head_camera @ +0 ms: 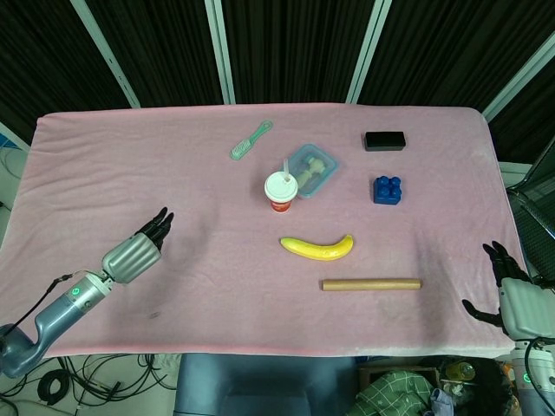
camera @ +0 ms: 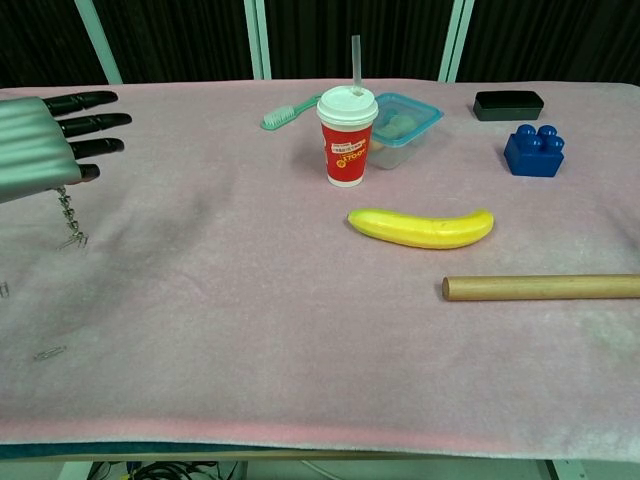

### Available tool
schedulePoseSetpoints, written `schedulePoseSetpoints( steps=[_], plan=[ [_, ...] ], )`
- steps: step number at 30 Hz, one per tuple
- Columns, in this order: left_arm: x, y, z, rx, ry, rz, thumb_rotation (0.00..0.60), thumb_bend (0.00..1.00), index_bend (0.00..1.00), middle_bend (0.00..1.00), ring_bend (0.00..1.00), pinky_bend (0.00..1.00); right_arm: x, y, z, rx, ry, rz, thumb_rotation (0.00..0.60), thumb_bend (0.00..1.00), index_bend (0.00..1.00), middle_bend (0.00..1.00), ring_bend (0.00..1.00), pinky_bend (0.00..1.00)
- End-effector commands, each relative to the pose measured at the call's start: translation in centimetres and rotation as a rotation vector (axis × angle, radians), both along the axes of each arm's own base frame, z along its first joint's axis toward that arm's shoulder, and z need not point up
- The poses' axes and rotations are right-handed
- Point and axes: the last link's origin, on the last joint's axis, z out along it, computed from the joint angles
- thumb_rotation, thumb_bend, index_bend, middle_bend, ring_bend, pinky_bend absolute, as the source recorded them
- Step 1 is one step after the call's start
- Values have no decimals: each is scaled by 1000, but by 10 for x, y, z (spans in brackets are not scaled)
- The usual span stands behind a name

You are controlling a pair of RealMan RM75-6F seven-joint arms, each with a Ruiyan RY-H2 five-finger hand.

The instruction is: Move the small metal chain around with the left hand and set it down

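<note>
My left hand (camera: 45, 140) hovers over the left side of the pink table, fingers stretched forward; the head view shows the left hand (head_camera: 137, 251) low at the left. A small metal chain (camera: 68, 220) hangs from under the hand, its lower end close to the cloth. How the fingers pinch it is hidden beneath the palm. My right hand (head_camera: 512, 290) rests off the table's right front corner with fingers apart, holding nothing.
A red cup with straw (camera: 345, 135), a clear food box (camera: 408, 115), a green brush (camera: 285, 115), a banana (camera: 420, 227), a wooden rod (camera: 540, 287), a blue brick (camera: 533, 150) and a black box (camera: 508, 104) lie mid to right. Small clips (camera: 48, 353) lie near the left front.
</note>
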Motion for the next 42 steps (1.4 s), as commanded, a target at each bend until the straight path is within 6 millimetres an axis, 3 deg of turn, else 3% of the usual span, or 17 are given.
schedulePoseSetpoints(
  steps=[1, 11, 20, 42],
  plan=[
    [-2, -5, 11, 13, 5, 2, 600, 418, 578, 201, 0, 0, 0, 0, 0, 0, 0, 0, 600, 116, 0, 0, 98, 212],
    [-32, -34, 28, 10, 34, 38, 600, 417, 579, 201, 0, 0, 1, 0, 0, -1, 1, 1, 600, 116, 0, 0, 99, 212],
    [-55, -44, 26, -5, 54, 76, 600, 418, 579, 200, 0, 0, 1, 1, 0, -3, 3, 0, 600, 115, 0, 0, 98, 212],
    [-58, -46, 9, -48, 84, 42, 600, 418, 579, 200, 0, 0, 0, 0, 1, -9, 0, -4, 600, 115, 0, 0, 99, 212]
  ],
)
